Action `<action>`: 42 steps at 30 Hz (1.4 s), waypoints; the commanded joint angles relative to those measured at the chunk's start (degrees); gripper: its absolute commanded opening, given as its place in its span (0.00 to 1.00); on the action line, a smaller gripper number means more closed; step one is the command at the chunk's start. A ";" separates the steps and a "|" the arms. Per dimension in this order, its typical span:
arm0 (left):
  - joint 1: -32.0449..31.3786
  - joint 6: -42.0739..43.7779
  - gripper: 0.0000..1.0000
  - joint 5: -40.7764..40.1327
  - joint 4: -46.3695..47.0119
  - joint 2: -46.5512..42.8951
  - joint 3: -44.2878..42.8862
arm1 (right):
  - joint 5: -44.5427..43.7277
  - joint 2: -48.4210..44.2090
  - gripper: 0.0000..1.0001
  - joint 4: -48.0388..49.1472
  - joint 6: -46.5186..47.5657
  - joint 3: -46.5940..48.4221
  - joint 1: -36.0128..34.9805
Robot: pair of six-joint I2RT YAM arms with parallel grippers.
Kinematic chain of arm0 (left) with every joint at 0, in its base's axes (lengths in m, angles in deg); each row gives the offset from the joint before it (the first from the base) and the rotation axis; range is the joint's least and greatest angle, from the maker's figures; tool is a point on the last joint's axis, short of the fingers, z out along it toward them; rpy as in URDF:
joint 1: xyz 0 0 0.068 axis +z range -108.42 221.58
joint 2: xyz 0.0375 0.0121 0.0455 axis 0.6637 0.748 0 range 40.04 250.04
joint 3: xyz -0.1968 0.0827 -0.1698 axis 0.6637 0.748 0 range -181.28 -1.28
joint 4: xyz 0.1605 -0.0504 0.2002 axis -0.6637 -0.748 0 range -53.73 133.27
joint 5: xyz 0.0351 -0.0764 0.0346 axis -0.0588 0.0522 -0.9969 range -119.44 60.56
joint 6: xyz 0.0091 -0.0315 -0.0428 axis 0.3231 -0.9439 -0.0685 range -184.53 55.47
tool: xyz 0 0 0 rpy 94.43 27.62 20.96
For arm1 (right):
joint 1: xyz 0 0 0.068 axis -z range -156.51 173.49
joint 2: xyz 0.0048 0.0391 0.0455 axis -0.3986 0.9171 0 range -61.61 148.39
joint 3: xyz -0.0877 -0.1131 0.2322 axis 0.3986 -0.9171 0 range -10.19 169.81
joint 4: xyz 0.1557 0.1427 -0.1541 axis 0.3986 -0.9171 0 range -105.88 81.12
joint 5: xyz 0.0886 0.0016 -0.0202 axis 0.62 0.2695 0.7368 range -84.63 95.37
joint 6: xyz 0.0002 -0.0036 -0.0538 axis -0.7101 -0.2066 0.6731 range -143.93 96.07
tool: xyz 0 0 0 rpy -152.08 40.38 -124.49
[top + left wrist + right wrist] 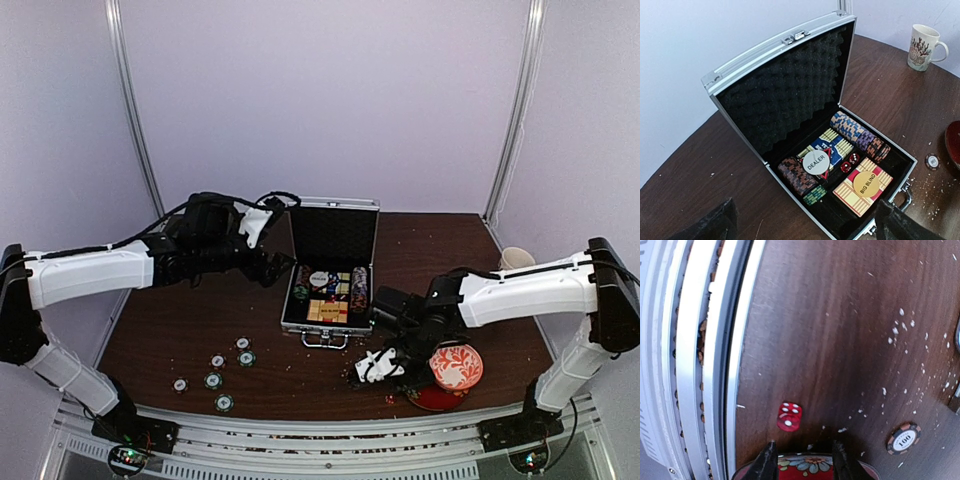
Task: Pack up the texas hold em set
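Note:
The silver briefcase [331,268] stands open at mid-table, its foam-lined lid [785,95] upright. Inside lie rows of chips [859,134], a red-tan card box [862,186] under a gold "BIG BLIND" disc, a blue card box under a white "DEALER" disc [816,162], and two red dice [850,163]. Several loose green-white chips [213,380] lie at the front left. My left gripper [275,268] is open and empty beside the case's left side; it also shows in the left wrist view [805,231]. My right gripper [804,450] is open above the table near a loose red die [789,416] and a dark chip [902,438].
The red-and-white bowl [456,367] on its red saucer [432,398] sits front right, beside my right gripper; its rim [807,465] shows between the fingers. A white mug [923,47] stands at the back right. White crumbs dot the wood. The metal rail [715,365] runs along the near edge.

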 commanded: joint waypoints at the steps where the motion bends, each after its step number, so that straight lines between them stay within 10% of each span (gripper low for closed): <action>1: 0.36 -0.30 0.98 -3.14 4.46 -0.72 0.46 | -3.45 -1.38 0.38 2.66 0.43 -1.40 -4.96; 22: 4.54 -5.32 0.98 2.90 1.86 -1.14 -2.93 | -9.50 2.57 0.31 7.73 -2.84 -4.53 -8.31; 26: 8.87 -7.48 0.98 14.02 3.41 -2.44 -2.15 | -10.33 3.26 0.27 8.63 -3.75 -4.36 -8.32; 42: 8.92 -8.12 0.90 11.04 8.04 -5.89 1.07 | -8.65 5.08 0.12 3.64 -3.42 1.67 -6.24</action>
